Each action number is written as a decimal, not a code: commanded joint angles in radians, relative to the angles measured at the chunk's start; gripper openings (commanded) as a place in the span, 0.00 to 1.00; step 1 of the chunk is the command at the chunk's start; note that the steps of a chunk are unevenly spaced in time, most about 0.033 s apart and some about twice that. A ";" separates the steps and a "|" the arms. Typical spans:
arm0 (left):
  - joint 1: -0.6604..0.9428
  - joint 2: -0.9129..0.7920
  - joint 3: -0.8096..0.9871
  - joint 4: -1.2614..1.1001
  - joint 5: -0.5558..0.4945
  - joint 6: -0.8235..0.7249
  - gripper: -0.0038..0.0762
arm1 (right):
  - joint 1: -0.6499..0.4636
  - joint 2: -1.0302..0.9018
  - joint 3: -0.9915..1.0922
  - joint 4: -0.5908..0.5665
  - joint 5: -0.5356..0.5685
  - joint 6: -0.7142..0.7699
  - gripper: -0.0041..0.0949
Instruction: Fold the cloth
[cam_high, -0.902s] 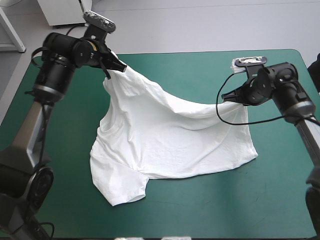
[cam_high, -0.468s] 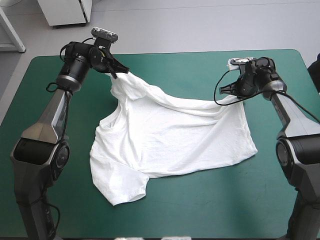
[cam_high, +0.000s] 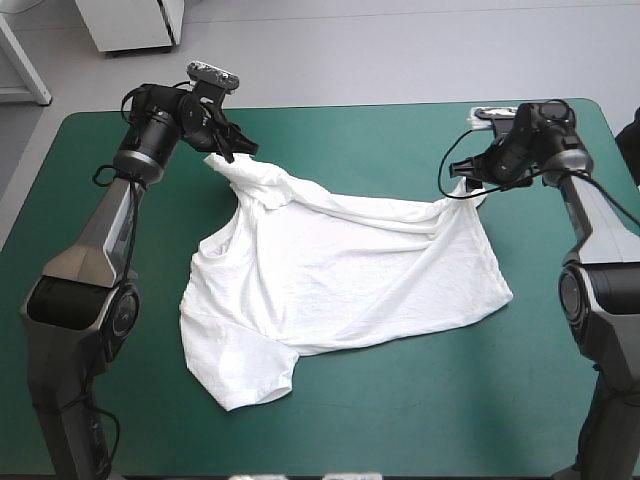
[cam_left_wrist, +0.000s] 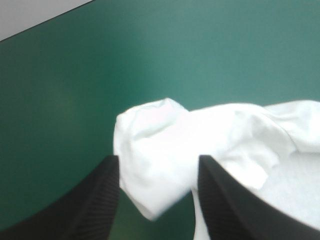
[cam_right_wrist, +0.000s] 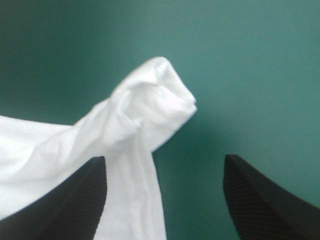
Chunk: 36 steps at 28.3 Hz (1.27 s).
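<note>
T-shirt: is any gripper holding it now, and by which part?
Nothing is held: the left gripper and the right gripper are both open, the T-shirt lying on the table.

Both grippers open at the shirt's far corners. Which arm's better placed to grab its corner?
Left, probably. A corner of the T-shirt lies centred below the open left gripper. The right gripper is open wider, and its corner sits off centre, toward one finger.

White T-shirt (cam_high: 340, 270) spread, far corners bunched
</note>
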 joint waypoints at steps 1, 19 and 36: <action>0.003 -0.169 -0.028 -0.050 0.026 0.006 0.66 | -0.090 -0.123 -0.037 0.074 0.063 -0.011 0.76; 0.001 -0.878 0.705 -0.067 0.217 -0.059 0.64 | -0.193 -0.674 0.399 0.209 0.042 -0.138 0.76; 0.001 -0.651 1.103 -0.057 0.093 -0.140 0.64 | 0.138 -0.975 0.716 -0.129 0.088 -0.001 0.76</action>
